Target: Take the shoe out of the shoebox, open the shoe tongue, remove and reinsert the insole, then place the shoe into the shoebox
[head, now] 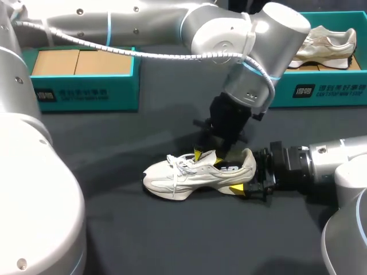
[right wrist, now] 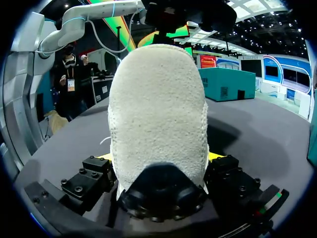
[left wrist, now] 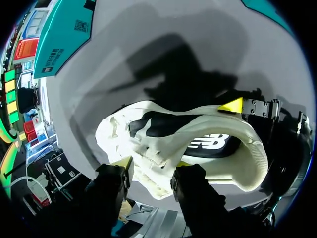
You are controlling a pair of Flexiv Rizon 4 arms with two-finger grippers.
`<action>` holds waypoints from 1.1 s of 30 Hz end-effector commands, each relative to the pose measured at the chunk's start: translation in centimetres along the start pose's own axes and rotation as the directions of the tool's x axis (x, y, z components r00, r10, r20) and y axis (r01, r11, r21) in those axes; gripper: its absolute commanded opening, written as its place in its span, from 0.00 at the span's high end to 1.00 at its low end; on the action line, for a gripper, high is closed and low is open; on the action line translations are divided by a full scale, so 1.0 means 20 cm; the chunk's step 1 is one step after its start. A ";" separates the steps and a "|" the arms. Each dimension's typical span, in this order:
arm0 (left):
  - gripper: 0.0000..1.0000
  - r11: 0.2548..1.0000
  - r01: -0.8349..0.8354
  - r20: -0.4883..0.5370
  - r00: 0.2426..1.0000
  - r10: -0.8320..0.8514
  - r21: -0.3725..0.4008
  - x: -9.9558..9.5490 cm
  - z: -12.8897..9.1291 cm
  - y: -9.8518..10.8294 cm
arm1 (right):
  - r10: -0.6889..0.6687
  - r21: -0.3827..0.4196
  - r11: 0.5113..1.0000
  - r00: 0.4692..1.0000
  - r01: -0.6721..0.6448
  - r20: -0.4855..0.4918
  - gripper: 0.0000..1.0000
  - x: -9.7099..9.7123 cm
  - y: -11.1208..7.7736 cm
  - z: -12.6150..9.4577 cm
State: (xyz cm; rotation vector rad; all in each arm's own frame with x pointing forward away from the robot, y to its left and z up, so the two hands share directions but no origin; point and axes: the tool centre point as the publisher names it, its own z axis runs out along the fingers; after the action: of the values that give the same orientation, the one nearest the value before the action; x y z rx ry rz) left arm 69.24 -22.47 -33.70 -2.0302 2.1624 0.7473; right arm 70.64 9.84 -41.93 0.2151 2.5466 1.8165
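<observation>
Fingers [left wrist: 123, 163] of the left end effector [left wrist: 152, 163] are standing part-way open, their yellow tips pressing the shoe tongue [left wrist: 148, 148] from both sides, so it appears to be gripping the tongue at the mouth of the shoe [head: 183, 175]. The right end effector [right wrist: 161, 157] is clamping the heel between its two fingers, pinning the shoe sole-down on the table [head: 143, 240], well apart from either shoebox.

Opening the tongue looks like the step in hand. Doing it well is probably a matter of drawing the tongue up and forward toward the toe while the right end effector is holding the heel down. A gentle pull should spread the mouth without lifting the shoe.

The left wrist view is looking straight into the shoe, showing the dark insole [left wrist: 210, 144] lying flat inside, which the left arm is partly hiding in the head view. The right wrist view is showing the heel's back. The head view is showing the near shoebox [head: 86, 94] and a second box [head: 321, 91] holding another shoe [head: 324, 46].
</observation>
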 end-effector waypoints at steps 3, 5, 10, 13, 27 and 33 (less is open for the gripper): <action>0.87 1.000 -0.005 0.005 1.000 0.005 0.004 0.01 -0.02 0.00 | 0.002 0.005 1.000 1.000 -0.002 0.000 1.00 -0.01 0.00 0.01; 0.95 1.000 -0.006 -0.002 1.000 0.006 0.011 -0.01 -0.02 0.01 | 0.002 0.005 1.000 1.000 -0.002 0.000 1.00 -0.01 0.00 0.01; 1.00 0.999 0.012 -0.027 1.000 -0.011 0.050 -0.08 -0.04 0.06 | 0.002 0.005 1.000 1.000 -0.002 0.000 1.00 -0.01 0.00 0.01; 1.00 0.997 0.025 -0.064 0.998 -0.020 0.068 -0.13 -0.05 0.08 | 0.002 0.005 1.000 1.000 -0.002 0.000 1.00 -0.01 0.00 0.01; 1.00 0.985 0.147 -0.293 0.949 -0.114 0.095 -0.33 0.02 0.13 | 0.002 0.005 1.000 1.000 -0.002 0.000 1.00 -0.01 0.00 0.01; 1.00 0.977 0.199 -0.359 0.920 -0.157 0.082 -0.40 0.05 0.14 | 0.002 0.005 1.000 1.000 -0.002 0.000 1.00 -0.01 0.00 0.01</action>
State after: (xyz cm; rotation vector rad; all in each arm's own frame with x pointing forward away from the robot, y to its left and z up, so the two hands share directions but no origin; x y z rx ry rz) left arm 67.71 -16.39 -31.08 -2.2734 2.0068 0.4588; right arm 70.64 9.84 -41.94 0.2151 2.5468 1.8163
